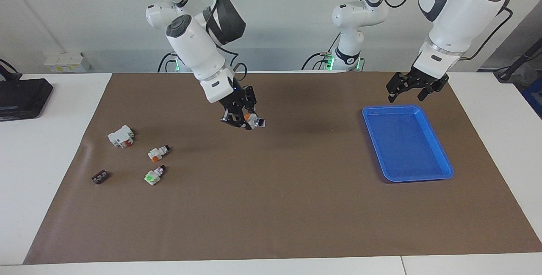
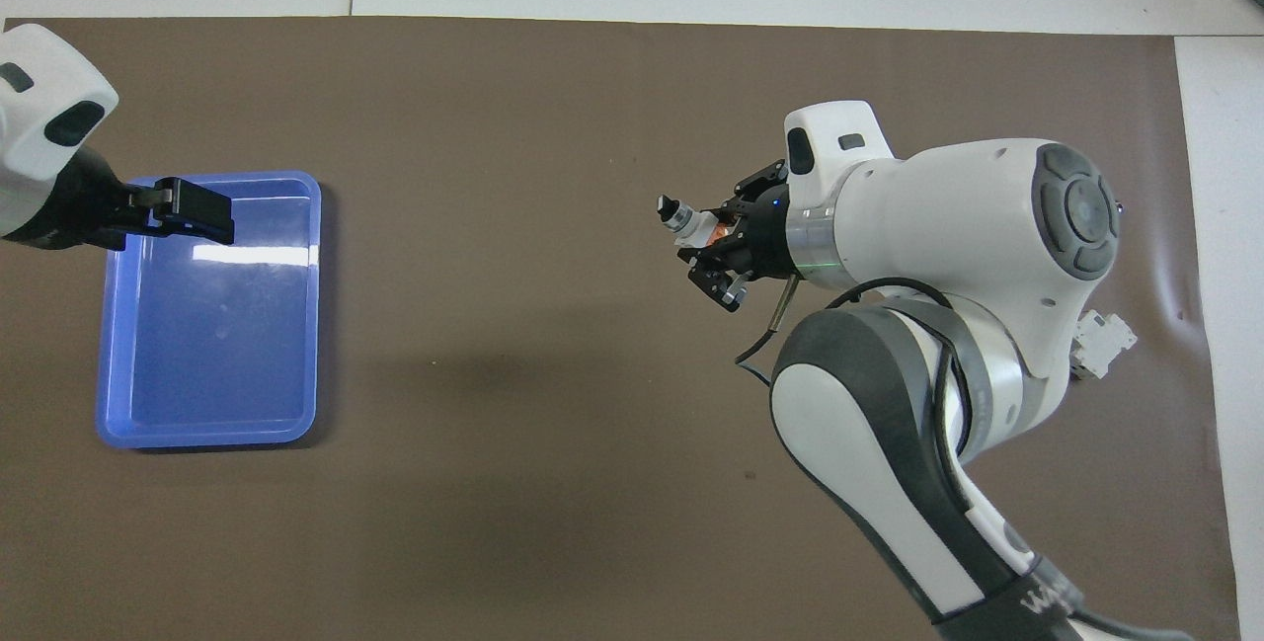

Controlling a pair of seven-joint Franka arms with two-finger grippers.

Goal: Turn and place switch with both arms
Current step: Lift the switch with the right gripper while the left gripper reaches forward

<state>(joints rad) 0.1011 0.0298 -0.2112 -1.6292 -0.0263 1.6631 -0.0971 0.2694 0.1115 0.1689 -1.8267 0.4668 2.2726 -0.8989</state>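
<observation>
Tray: on the mat, toward the left arm's end.
Spare switches: clustered toward the right arm's end.

switch white, orange, black | tray blue | mat brown

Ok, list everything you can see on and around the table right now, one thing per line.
switch: one, white with orange block and black knob, held up over the mat's middle by the right gripper
blue tray: one, on the mat toward the left arm's end
white block with red part: one, toward the right arm's end
slimmer white switch with orange patch: one, beside it
white switch with green cap: one, farther from the robots
small dark part: one, beside that
brown mat: one, covering the table
right gripper: black, shut on the switch
left gripper: black, open, waiting over the tray
</observation>
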